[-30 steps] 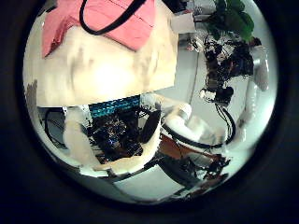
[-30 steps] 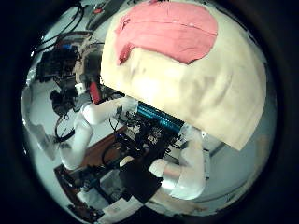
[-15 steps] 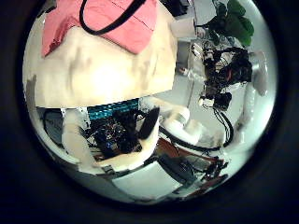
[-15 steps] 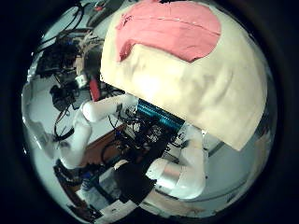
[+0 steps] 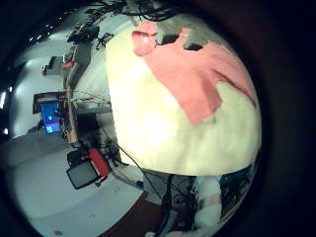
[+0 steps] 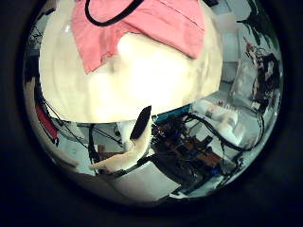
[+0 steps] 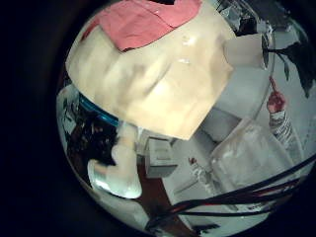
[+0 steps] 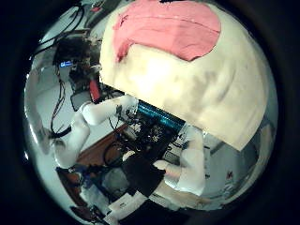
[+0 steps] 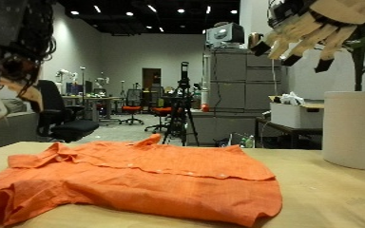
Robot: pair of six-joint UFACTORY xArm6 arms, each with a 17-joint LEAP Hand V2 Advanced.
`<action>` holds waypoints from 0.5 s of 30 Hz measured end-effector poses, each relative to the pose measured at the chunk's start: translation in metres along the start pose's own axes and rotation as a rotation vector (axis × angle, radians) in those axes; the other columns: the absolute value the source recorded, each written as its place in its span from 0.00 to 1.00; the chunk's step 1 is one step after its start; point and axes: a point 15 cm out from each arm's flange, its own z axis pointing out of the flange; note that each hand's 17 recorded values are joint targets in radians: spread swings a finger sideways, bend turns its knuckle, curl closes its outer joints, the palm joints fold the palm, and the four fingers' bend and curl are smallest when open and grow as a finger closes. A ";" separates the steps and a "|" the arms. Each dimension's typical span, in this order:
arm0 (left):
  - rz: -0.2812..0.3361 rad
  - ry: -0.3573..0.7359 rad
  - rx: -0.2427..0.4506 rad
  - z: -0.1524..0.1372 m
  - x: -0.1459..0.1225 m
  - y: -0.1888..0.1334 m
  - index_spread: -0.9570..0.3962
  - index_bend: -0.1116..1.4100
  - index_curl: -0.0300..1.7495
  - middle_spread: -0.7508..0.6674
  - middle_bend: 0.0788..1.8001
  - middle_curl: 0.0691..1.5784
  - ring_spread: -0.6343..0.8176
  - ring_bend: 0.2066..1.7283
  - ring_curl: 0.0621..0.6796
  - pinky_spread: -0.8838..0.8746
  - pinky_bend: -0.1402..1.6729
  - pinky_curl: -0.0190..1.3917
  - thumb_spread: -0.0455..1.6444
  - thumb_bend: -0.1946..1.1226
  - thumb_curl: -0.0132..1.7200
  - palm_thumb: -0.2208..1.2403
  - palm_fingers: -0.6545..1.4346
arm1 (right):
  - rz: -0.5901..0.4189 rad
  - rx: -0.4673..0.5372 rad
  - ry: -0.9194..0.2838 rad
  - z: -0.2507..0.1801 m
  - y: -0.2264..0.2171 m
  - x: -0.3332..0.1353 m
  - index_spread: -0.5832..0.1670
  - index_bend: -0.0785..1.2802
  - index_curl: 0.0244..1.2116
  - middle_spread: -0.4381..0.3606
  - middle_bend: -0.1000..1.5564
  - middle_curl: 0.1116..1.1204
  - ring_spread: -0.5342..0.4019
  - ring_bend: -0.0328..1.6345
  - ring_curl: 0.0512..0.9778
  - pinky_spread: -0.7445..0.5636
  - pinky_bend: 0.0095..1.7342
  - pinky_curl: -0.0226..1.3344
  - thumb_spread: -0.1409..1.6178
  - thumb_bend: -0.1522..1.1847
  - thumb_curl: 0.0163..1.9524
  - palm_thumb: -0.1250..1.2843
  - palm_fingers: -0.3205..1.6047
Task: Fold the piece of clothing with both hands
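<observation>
An orange short-sleeved shirt (image 9: 132, 176) lies spread flat on the wooden table (image 9: 335, 190). My left hand (image 9: 11, 47) hangs high above the shirt's sleeve end, fingers relaxed, holding nothing. My right hand (image 9: 307, 33) hangs high above the table's other end, fingers spread and open, empty. The shirt (image 5: 193, 69) shows on the table (image 5: 168, 128) in the left little finger side palm view. It shows far below in the left thumb side palm view (image 6: 142, 28), the right little finger side palm view (image 7: 138, 25) and the right thumb side palm view (image 8: 169, 28).
A tall white pot (image 9: 356, 128) with a plant stands on the table beside the shirt's hem end. Behind the table are an office chair (image 9: 56, 109), a tripod (image 9: 181, 104) and a grey cabinet (image 9: 240, 95).
The left thumb side palm view has shifted: more of the shirt and table show. The right thumb side palm view is almost the same.
</observation>
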 end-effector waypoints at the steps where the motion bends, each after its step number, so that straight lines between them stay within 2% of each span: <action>1: 0.017 0.021 -0.013 0.015 0.004 -0.006 0.70 0.16 0.18 0.52 0.22 0.23 0.59 0.21 0.09 0.70 0.24 0.20 0.59 0.12 0.19 0.32 0.44 | -0.001 -0.007 -0.001 0.002 -0.001 0.000 0.30 0.19 0.25 0.58 0.17 0.20 0.81 0.23 0.17 0.88 0.21 0.22 0.72 0.10 0.12 0.24 0.28; 3: 0.025 0.025 -0.012 0.024 0.005 -0.011 0.72 0.17 0.18 0.50 0.27 0.25 0.55 0.18 0.09 0.70 0.24 0.20 0.59 0.12 0.19 0.32 0.44 | -0.001 -0.015 0.000 0.003 -0.002 -0.001 0.30 0.19 0.25 0.58 0.17 0.20 0.81 0.23 0.17 0.88 0.21 0.22 0.72 0.10 0.12 0.24 0.28; 6: 0.030 0.024 0.002 0.036 0.007 -0.017 0.77 0.13 0.16 0.38 0.57 0.33 0.51 0.08 0.04 0.70 0.19 0.18 0.59 0.12 0.19 0.31 0.48 | 0.008 -0.017 0.000 0.004 -0.003 0.001 0.30 0.19 0.25 0.58 0.18 0.20 0.81 0.23 0.18 0.89 0.20 0.22 0.72 0.10 0.12 0.25 0.28; 7: 0.030 0.024 0.009 0.038 0.007 -0.019 0.79 0.08 0.13 0.34 0.75 0.38 0.52 0.03 0.01 0.70 0.16 0.17 0.59 0.13 0.19 0.31 0.50 | 0.009 -0.019 -0.001 0.004 -0.003 0.001 0.30 0.19 0.25 0.58 0.17 0.20 0.81 0.22 0.18 0.89 0.20 0.22 0.72 0.10 0.12 0.25 0.28; 9: 0.033 0.023 0.022 0.046 0.008 -0.024 0.80 0.08 0.11 0.31 0.91 0.41 0.53 0.00 0.01 0.70 0.17 0.16 0.59 0.13 0.19 0.31 0.50 | 0.006 -0.021 -0.002 0.005 -0.003 0.000 0.30 0.19 0.25 0.58 0.17 0.20 0.81 0.22 0.18 0.89 0.20 0.22 0.72 0.10 0.12 0.25 0.28; 12: 0.030 0.033 0.018 0.065 0.011 -0.026 0.82 0.10 0.09 0.32 0.99 0.42 0.55 0.00 0.04 0.70 0.19 0.17 0.59 0.12 0.19 0.31 0.47 | 0.011 -0.026 -0.001 0.005 -0.002 0.002 0.30 0.19 0.25 0.59 0.17 0.20 0.81 0.22 0.18 0.89 0.20 0.22 0.73 0.10 0.12 0.25 0.28; 15: 0.026 0.041 0.000 0.077 0.012 -0.027 0.84 0.10 0.07 0.36 1.00 0.39 0.57 0.00 0.07 0.70 0.20 0.18 0.58 0.12 0.19 0.31 0.45 | 0.010 -0.026 -0.001 0.006 -0.003 0.002 0.31 0.19 0.25 0.59 0.17 0.20 0.81 0.22 0.18 0.89 0.19 0.22 0.73 0.10 0.12 0.25 0.29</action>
